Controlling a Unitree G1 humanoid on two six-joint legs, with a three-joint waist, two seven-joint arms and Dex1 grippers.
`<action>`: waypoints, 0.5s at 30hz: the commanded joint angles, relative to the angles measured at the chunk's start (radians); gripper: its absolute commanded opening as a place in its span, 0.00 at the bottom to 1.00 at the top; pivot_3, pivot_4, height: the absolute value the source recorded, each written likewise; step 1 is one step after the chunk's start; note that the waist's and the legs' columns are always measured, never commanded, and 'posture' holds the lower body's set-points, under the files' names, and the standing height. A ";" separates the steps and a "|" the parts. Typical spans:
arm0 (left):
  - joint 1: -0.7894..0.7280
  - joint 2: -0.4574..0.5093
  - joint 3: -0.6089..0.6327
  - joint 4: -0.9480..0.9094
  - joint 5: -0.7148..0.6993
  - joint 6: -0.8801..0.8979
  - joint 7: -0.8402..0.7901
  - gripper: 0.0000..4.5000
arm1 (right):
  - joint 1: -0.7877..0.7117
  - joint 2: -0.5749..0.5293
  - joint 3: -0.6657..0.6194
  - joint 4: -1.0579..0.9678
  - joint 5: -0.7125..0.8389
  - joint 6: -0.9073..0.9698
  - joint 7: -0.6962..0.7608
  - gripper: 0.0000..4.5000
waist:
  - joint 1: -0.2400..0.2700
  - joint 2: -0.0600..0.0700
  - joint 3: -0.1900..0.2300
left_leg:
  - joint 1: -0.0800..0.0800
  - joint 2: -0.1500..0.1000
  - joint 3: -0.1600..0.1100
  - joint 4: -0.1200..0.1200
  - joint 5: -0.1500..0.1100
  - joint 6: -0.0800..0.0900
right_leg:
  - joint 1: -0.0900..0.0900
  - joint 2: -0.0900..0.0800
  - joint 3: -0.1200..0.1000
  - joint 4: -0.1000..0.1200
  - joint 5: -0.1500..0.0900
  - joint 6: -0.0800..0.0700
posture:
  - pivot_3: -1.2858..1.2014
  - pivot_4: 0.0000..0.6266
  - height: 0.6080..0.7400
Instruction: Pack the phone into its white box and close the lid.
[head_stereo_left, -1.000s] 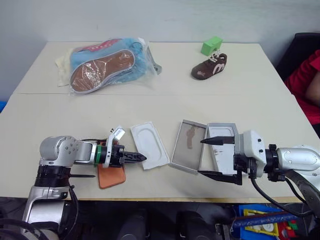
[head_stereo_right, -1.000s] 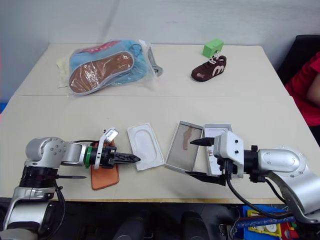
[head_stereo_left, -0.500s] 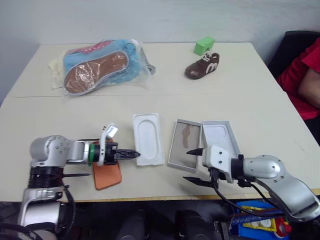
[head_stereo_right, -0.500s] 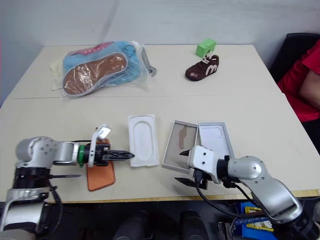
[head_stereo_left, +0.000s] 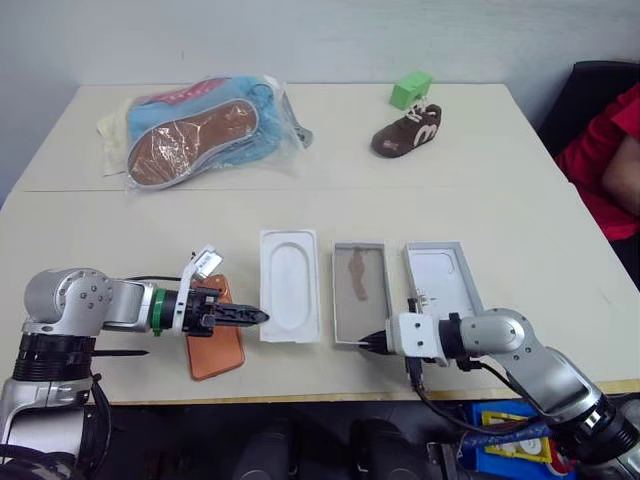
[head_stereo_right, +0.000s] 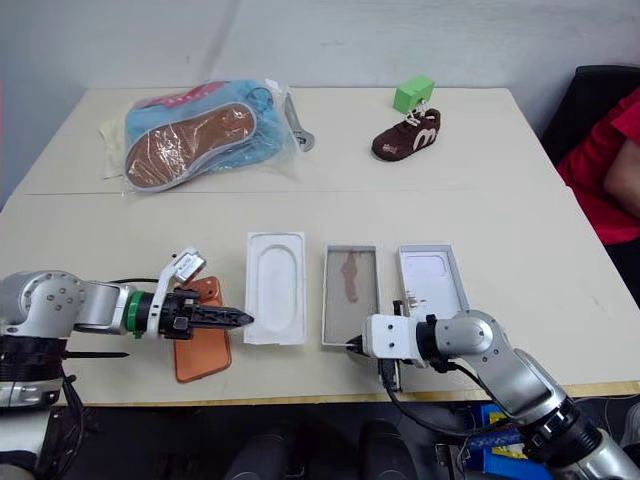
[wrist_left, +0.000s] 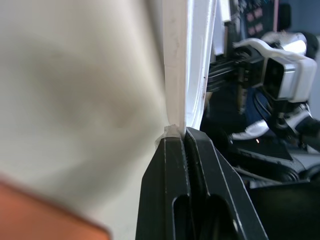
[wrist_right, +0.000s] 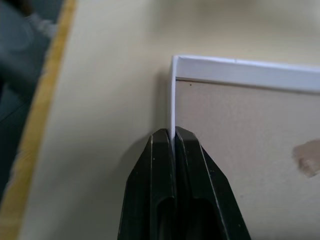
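Since nothing is packed yet, the lines below run from the near edge of the surface outward.

Right end effector (head_stereo_left: 378, 343): fingers together, pinching the near wall of the white box (head_stereo_left: 359, 292) at its near corner; the right wrist view shows the thin white wall caught between the two black fingers.

Left end effector (head_stereo_left: 255, 317): fingers together, tips at the near left edge of the flat white insert (head_stereo_left: 289, 284); the left wrist view suggests a thin white edge is nipped between them, though that view is too close to be sure.

Phone (head_stereo_left: 217, 339): lies flat on the surface (head_stereo_left: 500, 210) near its front edge, under and just behind the left end effector, not held, outside every tray.

White box: open, brown smudge on its floor, lying between the insert and the lid, nothing in it.

Lid (head_stereo_left: 441, 279): inside up, just right of the box, off it.

Step in hand: steadying or squaring the box; the loading step has not begun.

Next move: probably the left end effector keeps hold of the insert and moves it right to the box while the right one holds the wall; the phone and the lid follow.

Far side: a bagged blue shoe (head_stereo_left: 195, 130), a brown shoe (head_stereo_left: 407, 132) and a green block (head_stereo_left: 410, 89), well apart from the work.
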 joint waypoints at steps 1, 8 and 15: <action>-0.034 -0.020 -0.020 -0.031 -0.101 0.001 0.050 0.00 | -0.012 -0.012 0.001 0.015 0.030 -0.071 0.091 0.00 | 0.000 0.000 0.000 | 0.000 0.000 0.000 0.000 0.000 0.000 | 0.000 0.000 0.000 0.000 0.000 0.000 | 0.52 0.24 1.00; -0.051 -0.095 -0.049 0.026 -0.223 0.001 0.226 0.00 | -0.010 0.032 -0.011 0.031 0.011 0.028 0.043 0.10 | -0.001 -0.001 0.000 | 0.001 0.001 0.000 0.002 0.001 0.000 | 0.000 0.001 0.000 0.001 0.000 0.000 | 0.52 0.24 1.00; -0.041 -0.174 -0.039 0.090 -0.371 0.001 0.458 0.00 | 0.098 -0.019 -0.151 -0.214 0.183 0.235 0.016 0.60 | 0.004 0.000 0.001 | 0.000 0.001 -0.001 0.003 0.000 0.000 | 0.000 0.001 0.000 0.001 0.000 0.000 | 0.52 0.24 1.00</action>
